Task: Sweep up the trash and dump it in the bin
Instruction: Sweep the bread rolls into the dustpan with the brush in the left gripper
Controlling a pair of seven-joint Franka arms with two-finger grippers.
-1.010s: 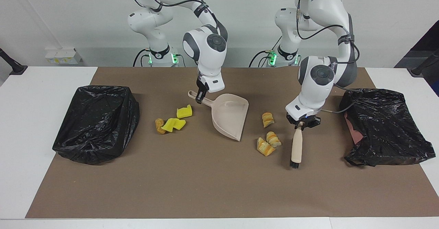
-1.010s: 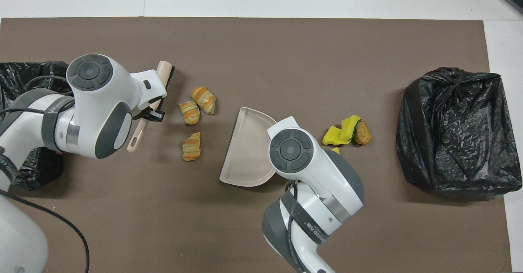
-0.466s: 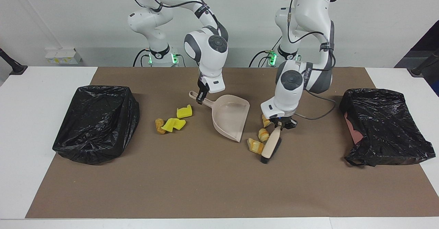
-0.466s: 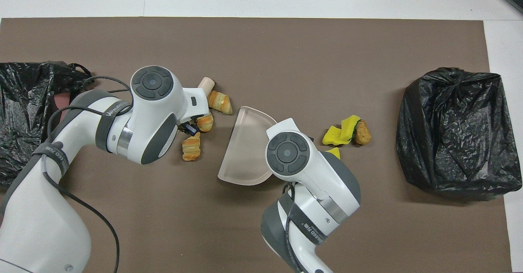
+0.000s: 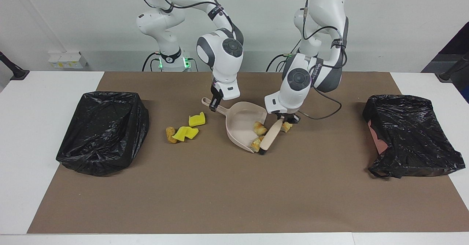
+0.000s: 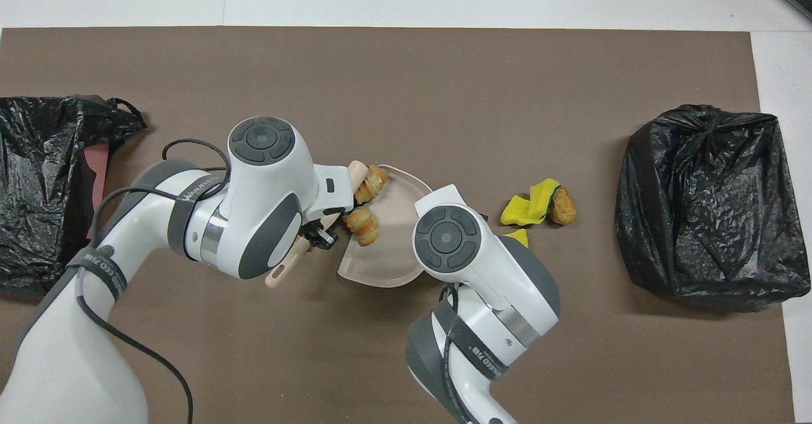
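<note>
facing view: left fingers (image 5: 289,119) grip brush (image 5: 270,138).

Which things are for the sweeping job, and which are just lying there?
For the job: brush in left pincer, dustpan in right pincer, bread chunks, yellow sponge bits, brown lump, black-bagged bin.
Just lying about: crumpled black bag, white box by the wall.

Dustpan (image 5: 244,124): smooth beige plastic, faint sheen, under right gripper (image 5: 213,106).
Brush (image 5: 270,136): pale matt wood handle, dark bristles, below left gripper (image 5: 286,119).
Bread chunks (image 5: 259,128): flaky, golden, rough.
Yellow pieces (image 5: 185,132): spongy, matt.
Bin bag (image 5: 103,130): crinkled glossy black plastic.
Mat (image 5: 220,193): matt brown.
</note>
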